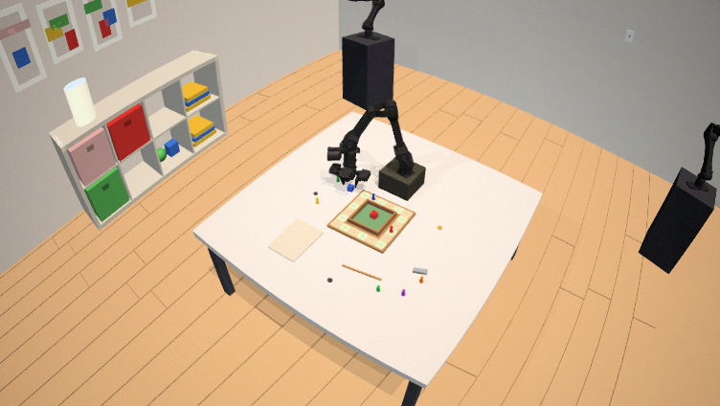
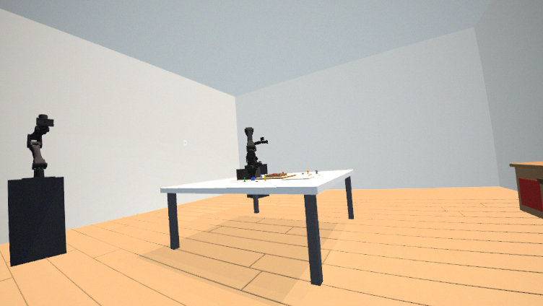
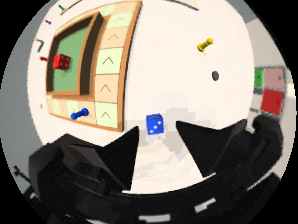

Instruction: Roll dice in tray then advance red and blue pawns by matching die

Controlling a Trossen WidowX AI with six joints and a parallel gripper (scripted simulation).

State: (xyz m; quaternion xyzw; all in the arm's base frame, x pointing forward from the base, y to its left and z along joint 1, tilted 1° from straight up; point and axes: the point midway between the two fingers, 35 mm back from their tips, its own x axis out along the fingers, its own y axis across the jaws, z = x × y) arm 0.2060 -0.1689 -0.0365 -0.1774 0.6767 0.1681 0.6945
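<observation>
The blue die point(image 1: 349, 188) point(image 2: 253, 179) point(image 3: 155, 125) lies on the table outside the board point(image 1: 371, 241) point(image 3: 127, 75); its side facing the wrist camera shows three dots. My gripper point(image 1: 351, 183) point(image 3: 157, 125) is open and empty, above the blue die, which appears between the fingertips in the wrist view. The red die point(image 1: 373, 214) point(image 3: 61, 62) lies inside the green-floored tray point(image 1: 361, 226) point(image 3: 88, 55); its number is too small to tell. The blue pawn point(image 1: 372, 196) point(image 3: 79, 114) stands on the board near its corner. The red pawn point(image 1: 391, 229) point(image 3: 43, 59) stands on the board's right side.
A green pawn point(image 1: 337, 178) stands close beside the gripper. A yellow pawn point(image 1: 317, 200) point(image 3: 205, 44) and a dark disc point(image 1: 315, 192) point(image 3: 215, 76) are left of the die. A card point(image 1: 296, 240), a stick point(image 1: 361, 272), a grey block point(image 1: 419, 270) and several other pawns lie farther off.
</observation>
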